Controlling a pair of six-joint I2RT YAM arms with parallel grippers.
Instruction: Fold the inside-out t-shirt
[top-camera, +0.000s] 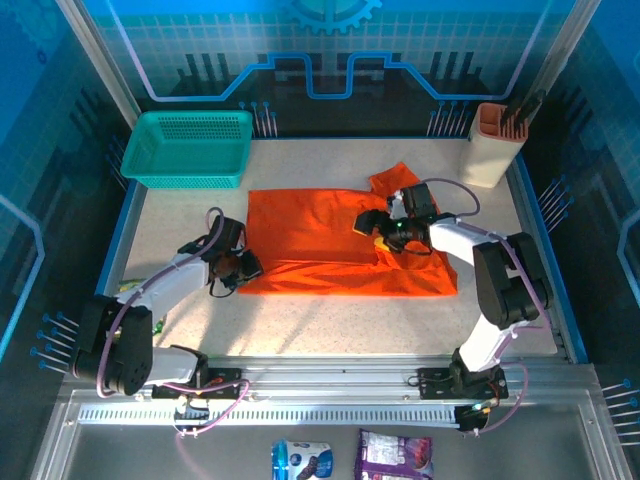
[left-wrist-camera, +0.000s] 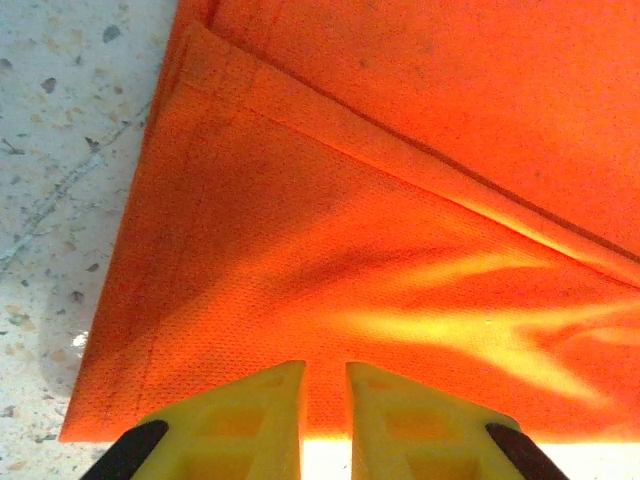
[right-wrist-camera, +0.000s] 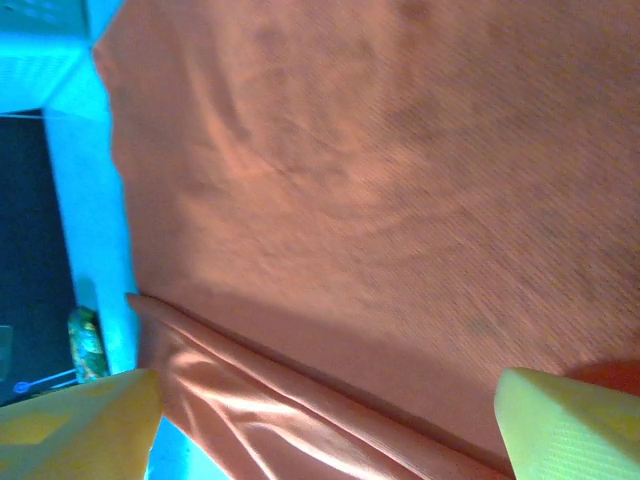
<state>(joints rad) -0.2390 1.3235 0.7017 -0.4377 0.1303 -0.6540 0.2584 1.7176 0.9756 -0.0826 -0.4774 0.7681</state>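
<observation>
The inside-out t-shirt (top-camera: 310, 240) lies spread flat on the speckled table, bright orange-red, with one sleeve (top-camera: 395, 180) pointing to the back of the table. My left gripper (top-camera: 240, 272) sits at the shirt's left near corner. In the left wrist view its yellow fingertips (left-wrist-camera: 325, 365) stand a narrow slit apart over the cloth (left-wrist-camera: 400, 200), and bare table shows through the slit. My right gripper (top-camera: 380, 228) hovers over the shirt's right part. Its fingers (right-wrist-camera: 570, 430) are spread wide, the gripper (right-wrist-camera: 325, 380) open above a folded edge of the cloth (right-wrist-camera: 380, 150).
A teal mesh basket (top-camera: 190, 148) stands at the back left. A beige holder (top-camera: 492, 145) stands at the back right. Blue raised edges (top-camera: 125, 235) border the table. Two packets (top-camera: 300, 460) (top-camera: 393, 455) lie below the arm bases.
</observation>
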